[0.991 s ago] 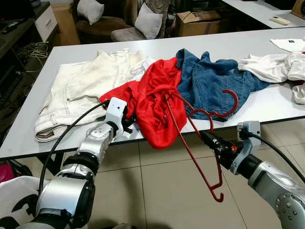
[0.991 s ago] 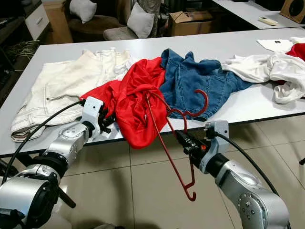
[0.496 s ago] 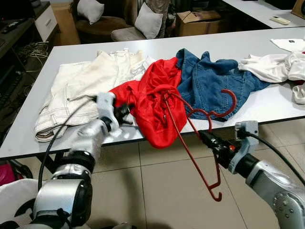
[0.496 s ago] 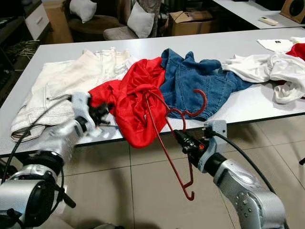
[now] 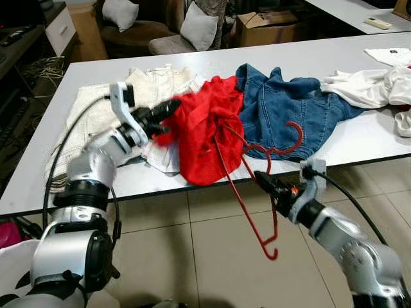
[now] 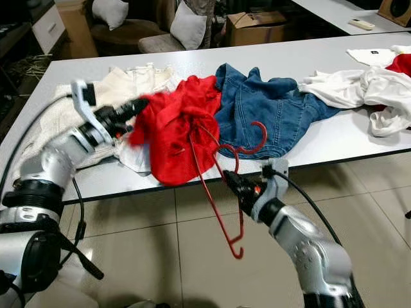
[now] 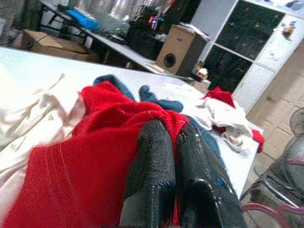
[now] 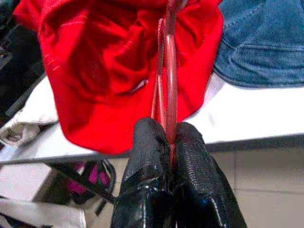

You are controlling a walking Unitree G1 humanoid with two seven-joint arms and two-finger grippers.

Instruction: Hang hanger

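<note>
i have the right gripper (image 5: 262, 179) clamped on the red hanger (image 5: 250, 186), fingers closed tight around its wire just off the front edge of the white table (image 5: 359, 138); the wrist view shows the wire pinched between the two pads. the hanger's far end is tucked inside the red garment (image 5: 204, 131), its hook curls up over the denim jacket (image 5: 282, 102), and its lower bar hangs down over the floor. my left gripper (image 5: 168, 109) is pinched shut on a fold of that red garment, lifting its near side off the cream trousers (image 5: 96, 112). so, by my reading, i'm partway through: the cloth is on the hanger only loosely (bunched, not spread over both shoulders), and nothing is hung on any rail. left to do, i think: seat the garment properly, free the hanger from the pile, then find somewhere to hang it.
</note>
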